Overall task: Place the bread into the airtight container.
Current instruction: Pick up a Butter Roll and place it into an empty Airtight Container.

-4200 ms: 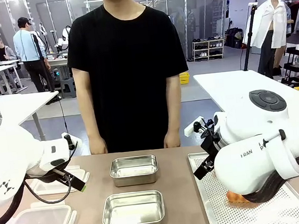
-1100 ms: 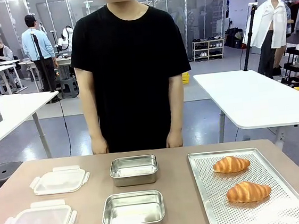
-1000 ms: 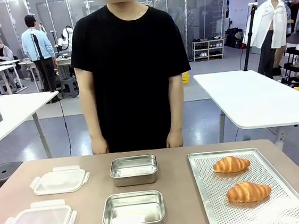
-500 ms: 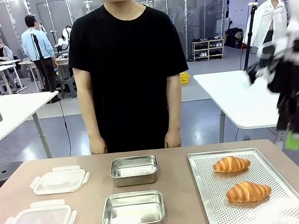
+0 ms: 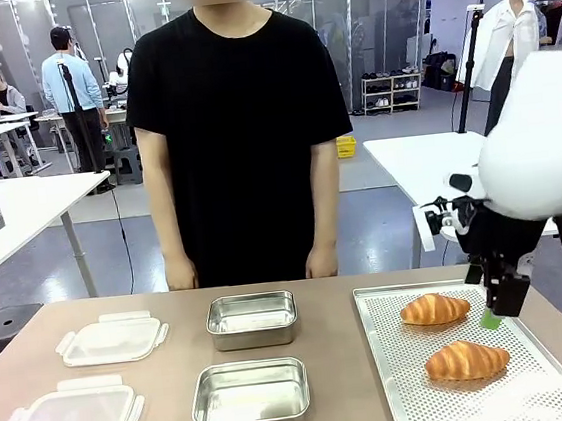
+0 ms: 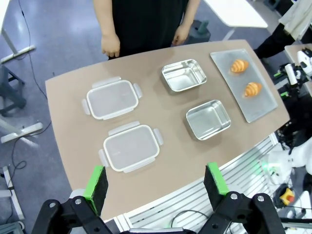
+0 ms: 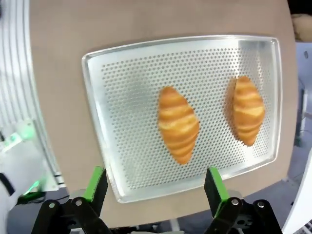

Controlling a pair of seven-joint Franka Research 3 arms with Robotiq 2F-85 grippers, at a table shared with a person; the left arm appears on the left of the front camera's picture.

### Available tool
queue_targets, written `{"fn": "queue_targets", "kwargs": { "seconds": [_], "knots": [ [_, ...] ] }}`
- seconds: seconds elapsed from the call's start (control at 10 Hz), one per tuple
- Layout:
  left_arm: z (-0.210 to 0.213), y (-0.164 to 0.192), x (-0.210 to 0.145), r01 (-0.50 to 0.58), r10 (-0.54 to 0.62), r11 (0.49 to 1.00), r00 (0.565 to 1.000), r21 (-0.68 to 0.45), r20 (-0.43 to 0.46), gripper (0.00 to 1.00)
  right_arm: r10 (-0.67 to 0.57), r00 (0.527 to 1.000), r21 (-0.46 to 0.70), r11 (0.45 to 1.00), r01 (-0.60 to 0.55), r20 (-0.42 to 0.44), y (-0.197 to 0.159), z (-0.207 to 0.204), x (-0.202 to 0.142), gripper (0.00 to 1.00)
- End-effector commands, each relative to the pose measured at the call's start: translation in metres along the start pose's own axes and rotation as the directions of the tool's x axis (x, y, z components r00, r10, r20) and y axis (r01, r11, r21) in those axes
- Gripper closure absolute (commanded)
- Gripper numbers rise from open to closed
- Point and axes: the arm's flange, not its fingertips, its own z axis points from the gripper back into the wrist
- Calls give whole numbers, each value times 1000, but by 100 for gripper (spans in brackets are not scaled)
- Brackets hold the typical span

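Observation:
Two croissant breads lie on the perforated tray (image 5: pixel 411 398): a far one (image 5: pixel 434 308) and a near one (image 5: pixel 467 360). My right gripper (image 5: pixel 498 312) hangs open well above the tray's right side, between the two. In the right wrist view the near bread (image 7: pixel 178 123) lies straight ahead of my open right gripper (image 7: pixel 154 184), with the far bread (image 7: pixel 248 109) beside it. Two open steel airtight containers stand mid-table, one far (image 5: pixel 252 319) and one near (image 5: pixel 251 400). My left gripper (image 6: pixel 155 180) is open and high over the table, the containers (image 6: pixel 208 119) far below.
Two clear plastic lids (image 5: pixel 112 339) (image 5: pixel 70 419) lie on the table's left side. A person in a black shirt (image 5: pixel 237 125) stands at the far edge, hands down at the sides. A white table (image 5: pixel 439 179) stands behind on the right.
A second ago my right arm showed at the right edge of the front view. My right arm has swung in from the upper right and come down over the tray. The bread and containers have not moved.

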Motion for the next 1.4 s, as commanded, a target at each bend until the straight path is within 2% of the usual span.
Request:
{"fn": "queue_targets", "kwargs": {
  "seconds": [0.0, 0.1, 0.6, 0.7, 0.9, 1.3],
  "knots": [
    [2, -1, 1, 12, -12, 1000, 1000, 3, -2, 0, 57, 998, -28, 998, -56, 17, -7, -21, -6, 0],
    [2, -1, 1, 12, -12, 1000, 1000, 3, -2, 0, 3, 1000, -44, 999, -2, 13, -7, -15, -7, 0],
    [2, -1, 1, 12, -12, 1000, 1000, 3, -2, 0, 24, 1000, -28, 999, -24, 6, -3, -15, -2, 0],
    [2, -1, 1, 12, -12, 1000, 1000, 3, -2, 0, 81, 997, 40, 996, -82, 20, -10, -26, 4, 0],
    [2, -1, 1, 12, -12, 1000, 1000, 3, -2, 0, 167, 985, 30, 986, -166, -36, -25, -57, 10, 0],
    [2, -1, 1, 12, -12, 1000, 1000, 3, -2, 0, 141, 986, -1, 990, -141, -87, -40, -97, 2, 0]
  ]
}}
